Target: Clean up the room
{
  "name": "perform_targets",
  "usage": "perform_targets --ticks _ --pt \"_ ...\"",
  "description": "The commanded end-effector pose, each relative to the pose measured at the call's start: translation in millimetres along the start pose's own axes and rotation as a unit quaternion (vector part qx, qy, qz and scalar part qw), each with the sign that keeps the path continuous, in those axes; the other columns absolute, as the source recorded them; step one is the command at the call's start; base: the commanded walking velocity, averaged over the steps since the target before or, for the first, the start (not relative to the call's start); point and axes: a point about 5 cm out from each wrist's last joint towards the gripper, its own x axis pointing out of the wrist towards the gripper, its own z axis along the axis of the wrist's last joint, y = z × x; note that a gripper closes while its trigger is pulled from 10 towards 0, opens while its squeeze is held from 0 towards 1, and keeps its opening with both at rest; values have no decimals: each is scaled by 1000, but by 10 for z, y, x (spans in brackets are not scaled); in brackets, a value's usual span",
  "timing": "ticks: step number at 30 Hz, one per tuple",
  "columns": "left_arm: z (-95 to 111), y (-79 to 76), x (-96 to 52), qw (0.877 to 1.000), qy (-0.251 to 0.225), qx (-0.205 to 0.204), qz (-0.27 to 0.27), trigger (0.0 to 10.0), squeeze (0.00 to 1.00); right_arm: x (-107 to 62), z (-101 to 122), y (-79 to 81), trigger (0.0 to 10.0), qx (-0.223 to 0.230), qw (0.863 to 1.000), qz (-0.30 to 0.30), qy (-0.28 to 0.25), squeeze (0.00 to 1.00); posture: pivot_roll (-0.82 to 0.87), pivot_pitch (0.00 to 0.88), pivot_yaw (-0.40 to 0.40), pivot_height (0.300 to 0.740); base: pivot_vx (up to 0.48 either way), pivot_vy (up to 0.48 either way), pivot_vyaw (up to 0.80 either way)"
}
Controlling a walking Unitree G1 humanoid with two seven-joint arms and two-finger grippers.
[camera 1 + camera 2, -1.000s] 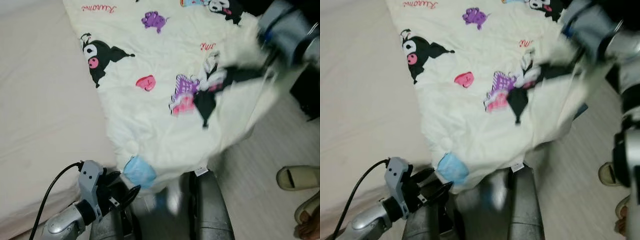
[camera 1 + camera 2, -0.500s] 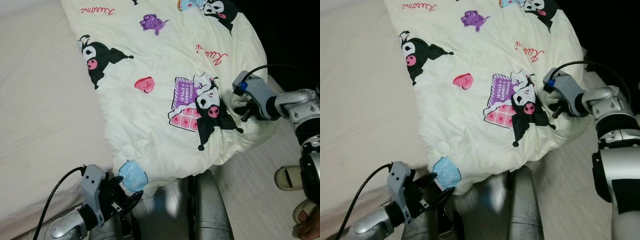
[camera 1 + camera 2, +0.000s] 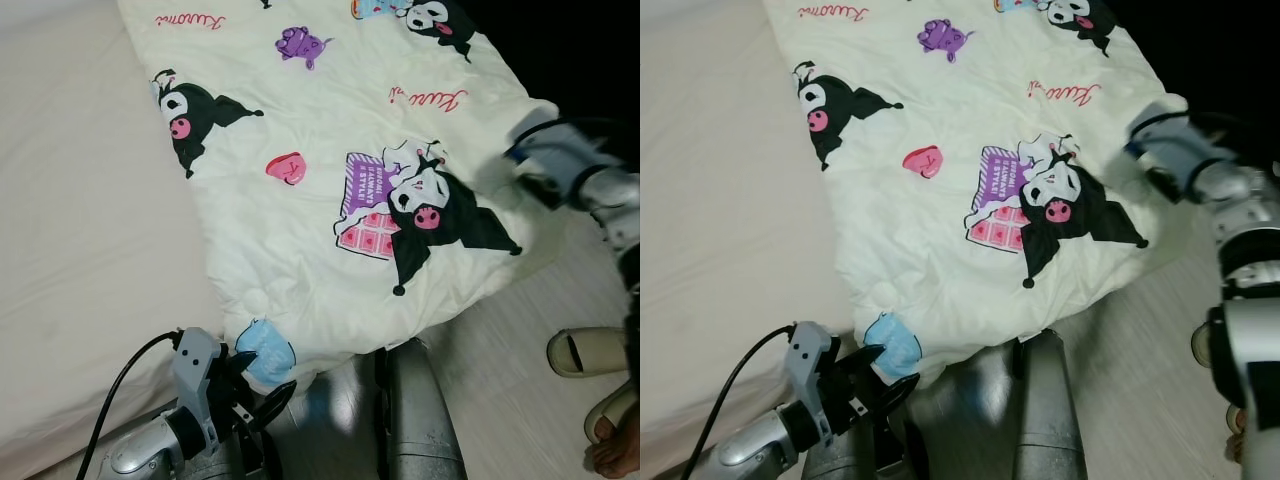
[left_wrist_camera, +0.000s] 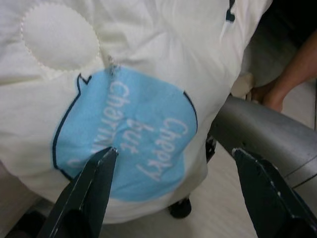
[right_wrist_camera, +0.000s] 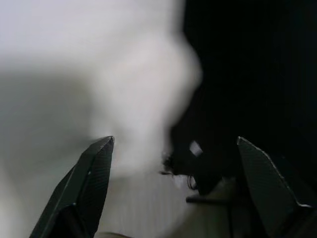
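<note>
- We see a cream blanket [image 3: 330,170] printed with black cartoon characters, pink hearts and red script lying spread over a bed [image 3: 80,230] with a plain pale sheet; its lower edge hangs over the side of the bed toward the floor [image 3: 500,380].
- Our left hand [image 3: 255,385] sits low by the blanket's hanging corner, just below a blue patch [image 3: 265,350] on that corner.
- In the left wrist view, the left hand's two black fingers [image 4: 91,191] stand wide apart, with the blue patch [image 4: 129,134] and its white lettering right in front of them; the fingers hold nothing.
- Our right hand [image 3: 550,165] is at the blanket's right-hand edge, blurred in the eye views, so we cannot tell there whether it touches the cloth.
- In the right wrist view, the right hand's fingers [image 5: 84,188] are spread apart, with blurred pale cloth [image 5: 99,74] ahead on one side and darkness on the other.
- A pale slipper [image 3: 590,352] lies on the floor to the right, and a person's bare foot [image 3: 615,450] shows near it at the corner.
</note>
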Motion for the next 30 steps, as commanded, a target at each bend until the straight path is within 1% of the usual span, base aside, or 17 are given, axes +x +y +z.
perform_targets --ticks 1,3,5,9,10,11,12,13,14,15,18,21,22,23,24,26,30 --pt "-124 -20 -40 1000 19 -14 3 10000 0 -36 -177 -46 10000 41 999 -18 26 1000 -131 377 57 577 0 0 0" --pt "-129 -12 -41 1000 20 -13 0 10000 0 -156 -599 -94 10000 148 985 -54 64 1000 -140 374 62 577 0 0 0" --pt "-129 -12 -41 1000 20 -13 0 10000 0 -156 -599 -94 10000 148 985 -54 64 1000 -140 374 62 577 0 0 0" --pt "-131 -9 -39 1000 21 -12 -2 10000 0 -214 -809 -23 10000 195 975 -70 80 1000 -140 374 62 577 0 0 0" --pt "-130 -3 -38 1000 22 -12 -4 10000 0 -271 -1027 203 10000 239 965 -64 90 914 -151 371 66 577 0 0 0" --pt "-130 -3 -38 1000 22 -12 -4 10000 0 -271 -1027 203 10000 239 965 -64 90 914 -151 371 66 577 0 0 0" --pt "-132 0 -37 1000 23 -12 -5 10000 0 -361 -1248 488 10000 274 955 -60 95 102 -151 371 66 577 0 0 0" --pt "-132 2 -35 1000 23 -11 -6 10000 0 -464 -1425 715 10000 300 947 -56 100 0 -152 370 70 577 0 0 0" --pt "-132 2 -35 1000 23 -11 -6 10000 0 -464 -1425 715 10000 300 947 -56 100 0 -152 370 70 577 0 0 0" --pt "-132 3 -32 1000 23 -11 -7 10000 0 -550 -1545 880 10000 316 942 -52 104 0 -151 370 70 577 0 0 0" --pt "-134 1 -31 1000 24 -11 -7 10000 0 -616 -1612 1031 10000 338 935 -46 97 0 -145 371 72 577 0 0 0" --pt "-153 2 -47 1000 24 -12 -1 10000 0 -713 -1710 1331 10000 442 891 -32 96 0 -141 376 73 577 0 0 0" --pt "-153 2 -47 1000 24 -12 -1 10000 0 -713 -1710 1331 10000 442 891 -32 96 0 -141 376 73 577 0 0 0" --pt "-166 1 -49 1000 25 -11 2 10000 0 -718 -1706 1407 10000 465 879 -25 99 0 -135 377 72 577 0 0 0" --pt "-166 1 -49 1000 25 -11 2 10000 0 -718 -1706 1407 10000 465 879 -25 99 0 -135 377 72 577 0 0 0" --pt "-178 -7 -48 1000 25 -10 6 10000 0 -718 -1691 1501 10000 488 866 -20 107 0 -128 378 68 577 0 0 0" --pt "-182 22 -58 999 28 -6 27 10000 0 -704 -1666 1469 10000 475 872 -41 112 0 -120 377 64 577 0 0 0"
